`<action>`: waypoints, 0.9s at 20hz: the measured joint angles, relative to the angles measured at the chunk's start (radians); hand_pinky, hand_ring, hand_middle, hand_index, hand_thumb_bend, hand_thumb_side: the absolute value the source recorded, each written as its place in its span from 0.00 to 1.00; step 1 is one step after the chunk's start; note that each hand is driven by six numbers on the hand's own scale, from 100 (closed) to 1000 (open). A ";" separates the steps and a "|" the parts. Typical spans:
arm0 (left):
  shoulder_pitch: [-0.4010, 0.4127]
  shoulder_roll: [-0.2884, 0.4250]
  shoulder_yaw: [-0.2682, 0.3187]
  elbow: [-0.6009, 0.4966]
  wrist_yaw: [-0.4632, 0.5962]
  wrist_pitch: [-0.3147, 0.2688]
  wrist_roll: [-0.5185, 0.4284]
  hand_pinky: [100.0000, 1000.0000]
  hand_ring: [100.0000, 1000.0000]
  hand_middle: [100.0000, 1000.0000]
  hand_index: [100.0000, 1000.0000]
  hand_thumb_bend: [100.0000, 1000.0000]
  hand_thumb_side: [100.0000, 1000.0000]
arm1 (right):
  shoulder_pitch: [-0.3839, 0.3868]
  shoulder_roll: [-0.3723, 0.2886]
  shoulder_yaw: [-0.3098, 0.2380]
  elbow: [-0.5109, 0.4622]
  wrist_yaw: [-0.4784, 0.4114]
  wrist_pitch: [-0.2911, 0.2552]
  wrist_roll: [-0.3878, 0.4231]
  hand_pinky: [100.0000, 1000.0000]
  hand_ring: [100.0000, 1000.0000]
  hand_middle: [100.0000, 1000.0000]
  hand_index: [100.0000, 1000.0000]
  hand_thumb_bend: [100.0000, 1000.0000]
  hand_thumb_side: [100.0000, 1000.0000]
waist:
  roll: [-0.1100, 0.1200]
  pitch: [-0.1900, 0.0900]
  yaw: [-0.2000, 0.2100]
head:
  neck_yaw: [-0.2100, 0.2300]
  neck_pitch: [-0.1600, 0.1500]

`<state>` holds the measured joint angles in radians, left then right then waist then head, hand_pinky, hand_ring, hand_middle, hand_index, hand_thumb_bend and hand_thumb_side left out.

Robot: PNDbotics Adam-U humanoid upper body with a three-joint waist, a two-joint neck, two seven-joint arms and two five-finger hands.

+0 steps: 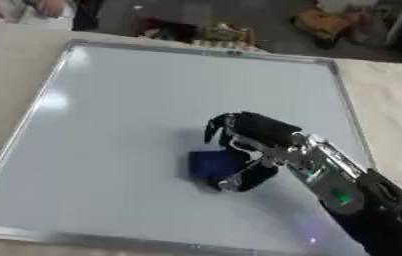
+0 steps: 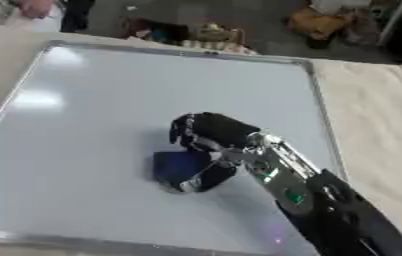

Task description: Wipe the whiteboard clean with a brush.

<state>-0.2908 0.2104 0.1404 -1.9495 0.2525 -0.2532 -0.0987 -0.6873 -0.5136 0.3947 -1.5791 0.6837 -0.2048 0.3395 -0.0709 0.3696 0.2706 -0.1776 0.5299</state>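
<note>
Your right hand (image 1: 248,137) enters from the lower right, the black and silver forearm running diagonally up to the wrist, palm turned down over the board. Its fingers and thumb are curled round a small dark blue block-shaped brush (image 1: 211,165), which sits under and just left of the palm, pressed against the surface. The large white rectangular whiteboard with a silver metal frame (image 1: 108,125) lies flat beneath the hand and extends well beyond it to the left and ahead. The board surface around the hand shows no marks you can make out. The brush is partly covered by the fingers; its broad upper face shows between fingers and thumb, and its underside contact is hidden. The beige cloth-covered desk (image 2: 371,115) shows to the right of the forearm. Your left hand appears in neither view.
</note>
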 measured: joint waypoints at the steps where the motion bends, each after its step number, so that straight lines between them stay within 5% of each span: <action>1: 0.000 0.000 0.000 0.000 -0.001 0.001 -0.001 0.68 0.55 0.63 0.75 0.26 0.97 | -0.001 -0.001 0.000 -0.001 -0.001 0.002 0.002 0.64 0.74 0.63 0.00 0.35 0.23 | -0.001 0.000 -0.001 | 0.000 0.000; 18: 0.000 0.000 0.000 0.000 -0.002 0.002 -0.006 0.68 0.55 0.63 0.75 0.25 0.98 | -0.017 -0.001 -0.003 0.024 0.002 0.003 0.056 0.64 0.75 0.65 0.00 0.31 0.19 | -0.002 0.000 0.003 | 0.000 -0.004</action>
<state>-0.2908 0.2104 0.1404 -1.9495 0.2503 -0.2516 -0.1050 -0.7042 -0.5150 0.3918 -1.5553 0.6860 -0.2018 0.3957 -0.0730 0.3696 0.2731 -0.1777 0.5260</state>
